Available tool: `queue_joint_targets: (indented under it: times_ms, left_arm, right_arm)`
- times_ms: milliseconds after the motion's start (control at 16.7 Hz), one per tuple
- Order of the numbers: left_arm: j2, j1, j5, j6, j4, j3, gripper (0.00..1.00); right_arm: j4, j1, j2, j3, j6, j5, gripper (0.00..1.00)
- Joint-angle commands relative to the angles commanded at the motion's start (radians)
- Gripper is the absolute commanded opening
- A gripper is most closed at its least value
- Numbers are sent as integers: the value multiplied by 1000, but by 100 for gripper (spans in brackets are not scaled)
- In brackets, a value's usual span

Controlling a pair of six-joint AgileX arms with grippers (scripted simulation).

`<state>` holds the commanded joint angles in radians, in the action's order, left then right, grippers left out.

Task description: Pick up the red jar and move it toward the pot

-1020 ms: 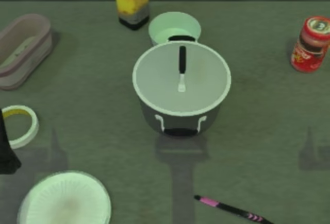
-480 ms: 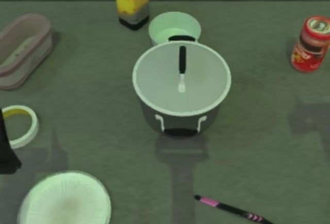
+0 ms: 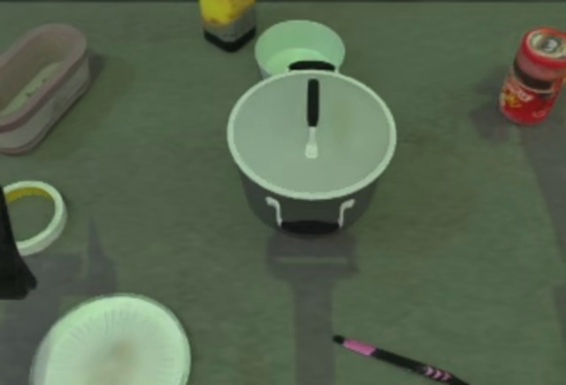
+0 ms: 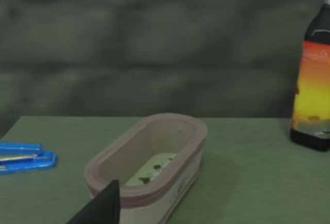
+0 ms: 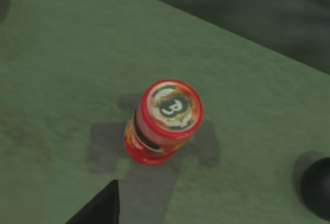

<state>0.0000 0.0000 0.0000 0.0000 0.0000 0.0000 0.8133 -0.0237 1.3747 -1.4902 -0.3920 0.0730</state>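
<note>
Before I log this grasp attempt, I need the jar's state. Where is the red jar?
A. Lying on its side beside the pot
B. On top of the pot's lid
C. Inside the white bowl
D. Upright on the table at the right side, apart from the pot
D: the red jar stands upright on the table at the right side, well clear of the pot.

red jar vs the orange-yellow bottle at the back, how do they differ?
The red jar is short and squat; the bottle is taller and slimmer. The jar is red with a dark band and a round red lid; the bottle fades orange to yellow over a black base. The jar stands alone near the table's right edge; the bottle stands at the back, left of the white bowl. Both are upright and untouched.
</note>
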Motion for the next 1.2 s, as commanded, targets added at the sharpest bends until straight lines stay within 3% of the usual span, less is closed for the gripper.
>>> queue_joint_targets:
  times_ms: [420, 720, 960, 1200]
  left_arm:
    - [0, 0, 0, 0, 0, 0, 100]
    - [0, 0, 0, 0, 0, 0, 100]
    - [0, 0, 0, 0, 0, 0, 100]
    - [0, 0, 0, 0, 0, 0, 100]
  right_arm:
    - [439, -8, 749, -719, -237, 45, 100]
    - [659, -11, 1151, -1141, -371, 69, 100]
    - [751, -13, 1336, -1355, -432, 77, 100]
    - [772, -14, 1383, -1413, -447, 78, 100]
